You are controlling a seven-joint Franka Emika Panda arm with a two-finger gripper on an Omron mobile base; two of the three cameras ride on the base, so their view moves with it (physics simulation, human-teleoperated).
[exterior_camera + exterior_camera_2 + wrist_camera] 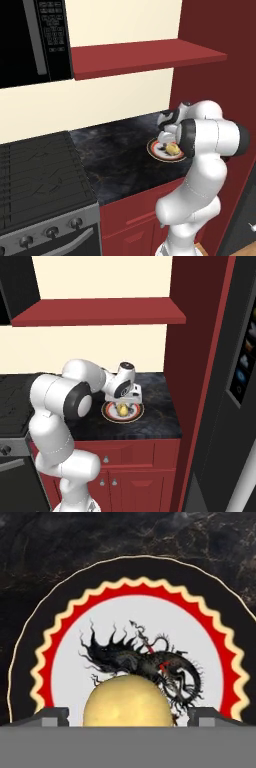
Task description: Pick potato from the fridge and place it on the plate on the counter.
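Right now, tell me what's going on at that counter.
The white arm has reached over the black counter and holds its gripper low over the plate. The potato sits between the finger tips, over the plate's white centre with the black mark. The tips stand apart on either side of the potato, and whether they touch it cannot be made out. From the base views the potato appears down on the plate, so the placing looks all but finished.
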